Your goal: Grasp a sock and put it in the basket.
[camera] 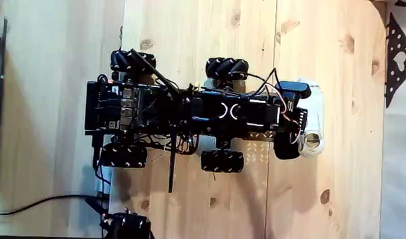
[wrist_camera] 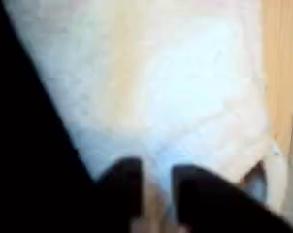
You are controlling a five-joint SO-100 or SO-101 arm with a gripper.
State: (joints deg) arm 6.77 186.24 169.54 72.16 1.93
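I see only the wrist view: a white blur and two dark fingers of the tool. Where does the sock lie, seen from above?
Observer: In the fixed view the sock lies on the wooden table, under the right end of the outstretched arm.
Operator: Which way does its opening point?
Observer: Toward the picture's bottom edge, clear of the arm.
Operator: And the basket?
Observer: None in view; the robot's own circuit boards sit at the wheeled base's left end, opposite the sock.
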